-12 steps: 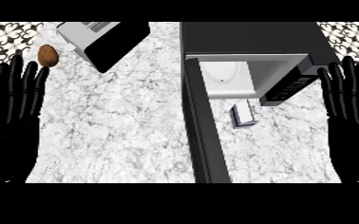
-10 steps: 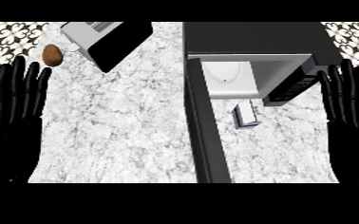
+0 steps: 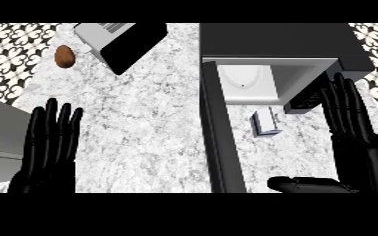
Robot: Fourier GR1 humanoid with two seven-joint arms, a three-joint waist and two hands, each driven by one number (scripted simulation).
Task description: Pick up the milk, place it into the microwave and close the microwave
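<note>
A white marbled counter (image 3: 140, 130) fills your view, ending at the left against a black-and-white patterned floor (image 3: 22, 45) that also shows at the top right corner. The microwave (image 3: 284, 45) sits at the upper right, its dark top running to the far edge and its pale cavity open toward you. Its door (image 3: 218, 135) is swung fully out, a long dark bar running from the cavity's left corner down to the near edge, splitting the counter in two.

The milk (image 3: 266, 122), a small white carton, rests on the counter just right of that door and just below the cavity's mouth, touching neither hand. You have a narrow strip of bare marble there, fenced by the door on one side and your right hand (image 3: 351, 130) on the other. That hand stands at the right edge, fingers straight and pointing up, thumb stretched left along the bottom, grasping nothing.

Your left hand (image 3: 48, 150) shows at the lower left, likewise flat and released, well apart from the milk. Between it and the door lies the widest open stretch of counter. Far upper left, a toaster (image 3: 118, 42) sits angled, with a brown potato-like lump (image 3: 65, 56) beside it at the counter's edge.
</note>
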